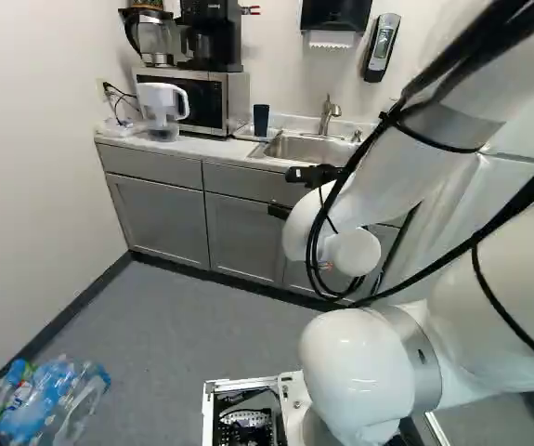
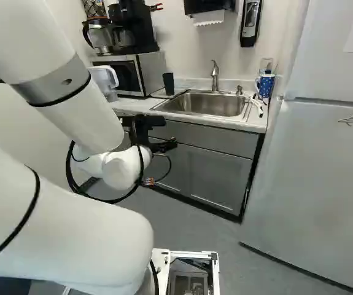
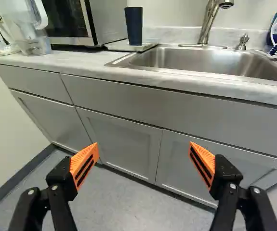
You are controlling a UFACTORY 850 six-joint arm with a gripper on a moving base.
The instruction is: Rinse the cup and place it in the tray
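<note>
Wrist view: the black two-fingered gripper [image 2: 170, 132] is hanging open ahead of the grey panelled cabinets [image 3: 121, 144].
Its ridged orange pads [image 3: 84, 163] are standing wide apart; farther off, on the pale marbled counter [image 3: 90, 60], the tall dark-blue cup [image 3: 134, 26] is standing upright on the thin pale tray [image 3: 121, 46], right of the silver-and-black microwave [image 3: 110, 19] and left of the stainless-steel sink [image 3: 196, 58].
</note>
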